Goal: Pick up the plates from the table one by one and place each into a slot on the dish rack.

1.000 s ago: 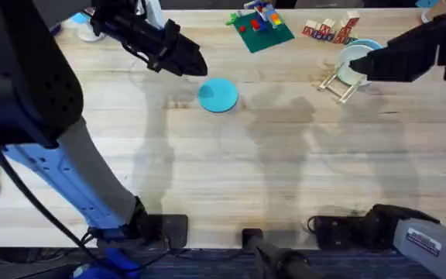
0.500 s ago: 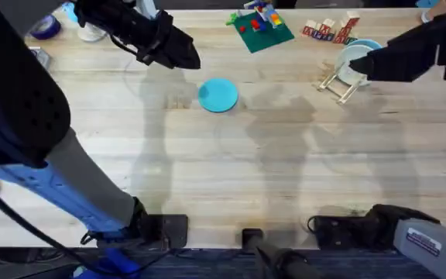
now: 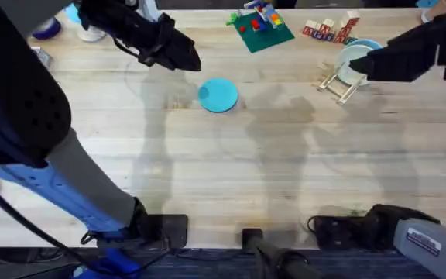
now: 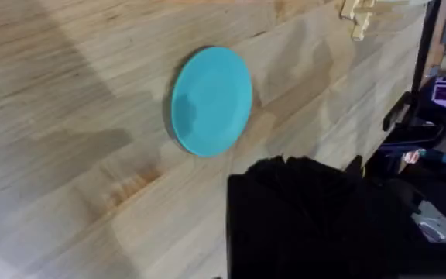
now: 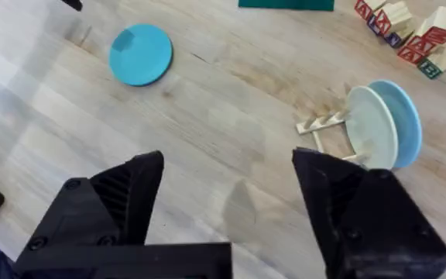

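A bright blue plate (image 3: pixel 218 94) lies flat on the table (image 3: pixel 231 170); it is also in the left wrist view (image 4: pixel 211 101) and the right wrist view (image 5: pixel 140 53). My left gripper (image 3: pixel 186 57) hovers just left of it and farther back, its fingers together with nothing held. The dish rack (image 3: pixel 339 81) stands at the back right with a cream plate (image 5: pixel 370 128) and a light blue plate (image 5: pixel 406 116) upright in its slots. My right gripper (image 3: pixel 361 67) hangs open over the rack, its fingers (image 5: pixel 114 201) wide apart and empty.
A green baseplate (image 3: pixel 260 29) with bricks and a pile of wooden letter blocks (image 3: pixel 330 29) lie along the back edge. A small white and blue object (image 3: pixel 91 31) sits at the back left. Bare wood stretches across the middle and front.
The left gripper has shifted slightly left and toward the back, away from the bright blue plate. The right arm and all the plates have stayed put.
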You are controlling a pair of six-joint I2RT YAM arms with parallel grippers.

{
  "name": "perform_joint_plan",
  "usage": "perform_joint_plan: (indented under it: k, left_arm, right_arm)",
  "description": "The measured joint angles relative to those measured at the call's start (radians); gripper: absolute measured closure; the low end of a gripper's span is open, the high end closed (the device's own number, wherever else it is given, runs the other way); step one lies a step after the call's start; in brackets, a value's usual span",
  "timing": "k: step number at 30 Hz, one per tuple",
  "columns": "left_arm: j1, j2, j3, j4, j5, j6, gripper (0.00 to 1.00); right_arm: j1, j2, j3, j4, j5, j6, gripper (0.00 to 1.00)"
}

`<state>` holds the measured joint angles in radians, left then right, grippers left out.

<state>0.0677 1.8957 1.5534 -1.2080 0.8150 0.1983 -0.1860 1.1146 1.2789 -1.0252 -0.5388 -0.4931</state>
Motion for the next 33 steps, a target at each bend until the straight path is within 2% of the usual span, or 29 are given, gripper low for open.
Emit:
perform_joint_plan:
  k: [14, 19, 24, 29, 33]
  left_arm:
    - [0.000, 0.002, -0.247, 0.256, 0.007, -0.001, 0.960]
    - [0.000, 0.037, -0.259, 0.295, 0.008, -0.005, 0.960]
    - [0.000, 0.125, -0.259, 0.304, 0.007, -0.009, 0.961]
    - [0.003, 0.193, -0.258, 0.303, 0.080, -0.016, 0.959]
    - [0.003, 0.207, -0.256, 0.304, 0.104, -0.017, 0.959]
  right_arm:
    - [0.000, 0.000, 0.000, 0.000, 0.000, 0.000, 0.005]
    - [0.000, 0.000, 0.000, 0.000, 0.000, 0.008, 0.005]
    - [0.000, 0.000, 0.000, 0.000, 0.000, 0.015, 0.005]
    - [0.000, 0.000, 0.000, 0.000, 0.000, 0.015, 0.005]
    - [0.000, 0.000, 0.000, 0.000, 0.000, 0.015, 0.005]
